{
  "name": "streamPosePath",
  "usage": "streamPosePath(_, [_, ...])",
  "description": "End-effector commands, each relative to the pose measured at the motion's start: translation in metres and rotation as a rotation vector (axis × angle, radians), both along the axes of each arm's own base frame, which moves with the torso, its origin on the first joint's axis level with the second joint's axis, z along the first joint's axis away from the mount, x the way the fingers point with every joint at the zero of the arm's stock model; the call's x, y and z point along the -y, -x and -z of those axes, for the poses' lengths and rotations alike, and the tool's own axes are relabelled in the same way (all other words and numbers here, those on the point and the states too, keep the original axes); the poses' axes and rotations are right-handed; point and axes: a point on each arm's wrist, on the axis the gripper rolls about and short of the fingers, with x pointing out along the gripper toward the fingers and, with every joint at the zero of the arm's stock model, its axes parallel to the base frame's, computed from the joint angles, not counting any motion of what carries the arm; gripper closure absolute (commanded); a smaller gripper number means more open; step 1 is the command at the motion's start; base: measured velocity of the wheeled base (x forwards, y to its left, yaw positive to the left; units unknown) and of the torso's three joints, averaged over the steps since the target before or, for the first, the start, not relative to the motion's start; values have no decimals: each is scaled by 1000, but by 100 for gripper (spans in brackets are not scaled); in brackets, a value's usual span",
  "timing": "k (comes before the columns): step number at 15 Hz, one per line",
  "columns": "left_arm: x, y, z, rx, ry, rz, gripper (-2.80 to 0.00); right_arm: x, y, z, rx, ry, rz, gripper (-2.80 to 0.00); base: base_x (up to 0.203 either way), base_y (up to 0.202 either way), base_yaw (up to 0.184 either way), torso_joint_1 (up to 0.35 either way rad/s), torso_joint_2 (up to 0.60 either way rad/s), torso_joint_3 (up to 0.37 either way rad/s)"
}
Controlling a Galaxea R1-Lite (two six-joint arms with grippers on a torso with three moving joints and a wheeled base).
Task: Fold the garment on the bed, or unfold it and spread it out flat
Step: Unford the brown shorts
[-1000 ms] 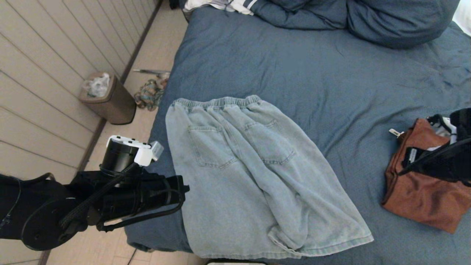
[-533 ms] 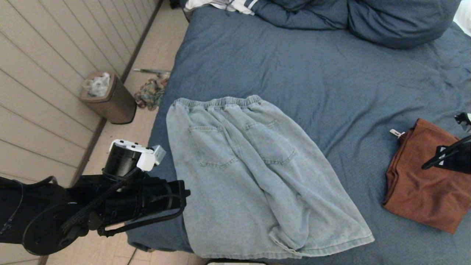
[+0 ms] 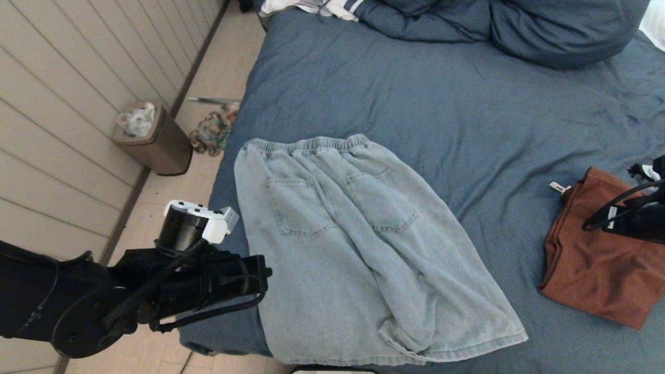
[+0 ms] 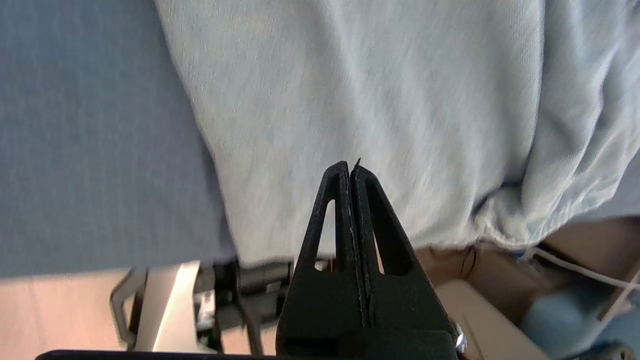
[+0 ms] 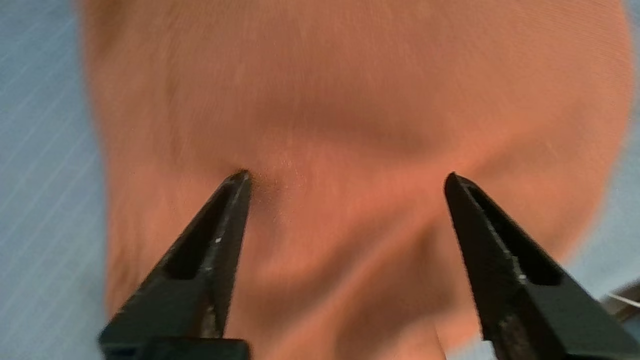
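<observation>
A light blue denim garment point(image 3: 353, 249) lies spread on the near left part of the bed point(image 3: 441, 104), waistband away from me and hems at the near edge. A rust-brown garment point(image 3: 597, 265) lies folded at the right. My right gripper point(image 5: 347, 177) hangs open just above the brown garment point(image 5: 350, 100), with nothing between its fingers; its arm point(image 3: 634, 223) shows at the right edge. My left gripper point(image 4: 350, 167) is shut and empty, over the denim garment point(image 4: 375, 90) near the bed's left edge; its arm point(image 3: 208, 280) lies low at the left.
A brown waste bin point(image 3: 156, 140) and a bundle of cloth point(image 3: 210, 132) sit on the floor by the panelled wall to the left of the bed. Bunched blue bedding point(image 3: 545, 26) lies at the far end.
My right gripper went from shut to open and drew back towards the right edge. The left arm drifted slightly nearer and lower.
</observation>
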Motion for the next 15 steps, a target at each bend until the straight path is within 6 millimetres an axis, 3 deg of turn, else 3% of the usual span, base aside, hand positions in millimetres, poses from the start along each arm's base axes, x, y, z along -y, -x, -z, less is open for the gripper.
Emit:
streamPosePath(1, [2, -4, 8, 6, -4, -12, 0, 14, -19, 31, -57, -31, 9, -280, 0, 0, 0, 0, 0, 0])
streamPosePath(7, [3, -6, 12, -1, -13, -19, 0, 27, -38, 76, -38, -5, 3, -280, 0, 0, 0, 0, 0, 0])
streamPosePath(8, [4, -7, 13, -4, -14, -17, 0, 25, -37, 80, -49, -13, -5, 0, 0, 0, 0, 0, 0, 0])
streamPosePath(12, [4, -6, 14, -7, -17, -15, 0, 17, -28, 77, -47, -43, -65, 0, 0, 0, 0, 0, 0, 0])
streamPosePath(15, [4, -6, 16, -15, -20, -12, 0, 7, -18, 56, 0, -52, -107, 0, 0, 0, 0, 0, 0, 0])
